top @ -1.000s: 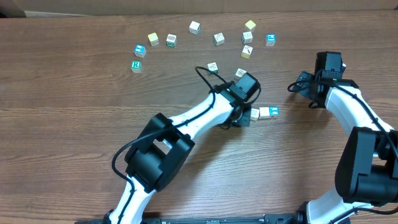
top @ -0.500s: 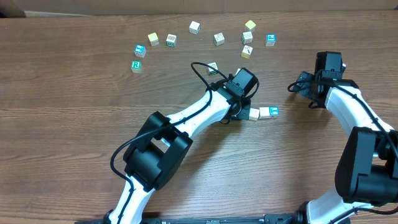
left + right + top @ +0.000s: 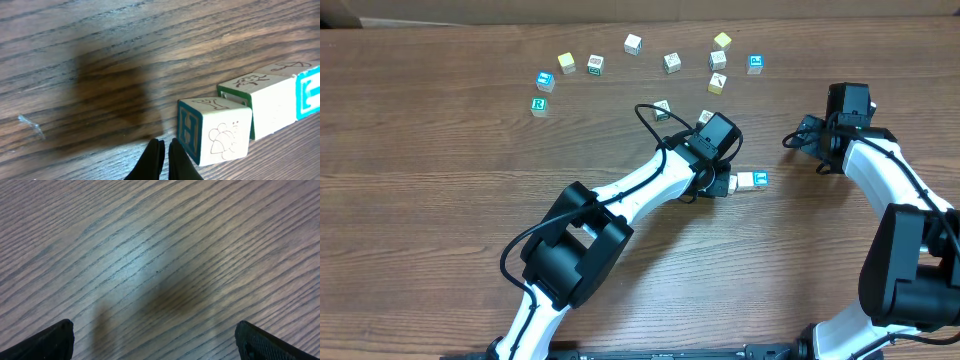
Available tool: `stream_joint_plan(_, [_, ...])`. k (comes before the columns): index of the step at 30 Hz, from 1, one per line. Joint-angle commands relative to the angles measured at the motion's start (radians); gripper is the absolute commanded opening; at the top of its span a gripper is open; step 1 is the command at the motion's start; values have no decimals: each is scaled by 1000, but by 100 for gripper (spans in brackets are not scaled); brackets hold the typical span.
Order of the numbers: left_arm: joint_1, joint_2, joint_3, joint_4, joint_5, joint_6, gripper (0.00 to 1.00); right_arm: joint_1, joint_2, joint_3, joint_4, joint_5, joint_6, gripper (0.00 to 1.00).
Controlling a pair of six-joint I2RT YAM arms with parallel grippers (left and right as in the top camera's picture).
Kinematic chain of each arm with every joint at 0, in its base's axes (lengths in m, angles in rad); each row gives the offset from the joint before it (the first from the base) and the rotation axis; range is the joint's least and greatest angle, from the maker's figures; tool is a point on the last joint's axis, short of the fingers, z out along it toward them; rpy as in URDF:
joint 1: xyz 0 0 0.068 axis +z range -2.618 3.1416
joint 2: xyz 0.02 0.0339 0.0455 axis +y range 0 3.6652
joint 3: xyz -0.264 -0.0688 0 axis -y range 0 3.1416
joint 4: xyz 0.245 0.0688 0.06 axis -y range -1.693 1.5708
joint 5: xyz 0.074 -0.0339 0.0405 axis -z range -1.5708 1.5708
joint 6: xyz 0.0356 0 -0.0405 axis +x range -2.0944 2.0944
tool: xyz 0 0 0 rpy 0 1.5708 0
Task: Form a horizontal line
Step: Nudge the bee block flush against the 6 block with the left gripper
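Left wrist view shows the left pincer (image 3: 165, 146) pressed together, empty, and just right of it the horizontal line (image 3: 260, 102) of three cubes is not yet straight.

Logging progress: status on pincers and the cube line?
Left pincer shut, empty, at end of three-cube row. Right pincer open over bare table. End block askew, not flush with the other two; nothing in the way.

We read a blue "H" on the side of the end block (image 3: 215, 132) in the row of blocks (image 3: 260, 100), an outlined "Y" on its top, a green "R" on a loose block (image 3: 539, 105) far left on the tabletop (image 3: 440, 200), other markings too small for us to read
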State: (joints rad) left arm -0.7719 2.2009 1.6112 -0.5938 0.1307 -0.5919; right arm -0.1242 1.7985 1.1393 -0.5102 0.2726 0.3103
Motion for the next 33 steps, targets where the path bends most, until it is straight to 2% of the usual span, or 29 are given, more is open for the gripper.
stream_joint_plan(1, [-5, -30, 22, 4, 21, 0, 4, -2, -1, 13, 5, 5, -1, 100])
stream_joint_plan(21, [-28, -30, 22, 14, 19, 1, 4, -2, -1, 13, 5, 5, -1, 100])
stream_joint_plan(26, [-28, -30, 22, -52, 20, -25, 4, -2, -1, 13, 5, 5, -1, 100])
stream_joint_plan(33, [-31, -30, 21, -90, 148, -24, 4, -2, -1, 13, 5, 5, -1, 100])
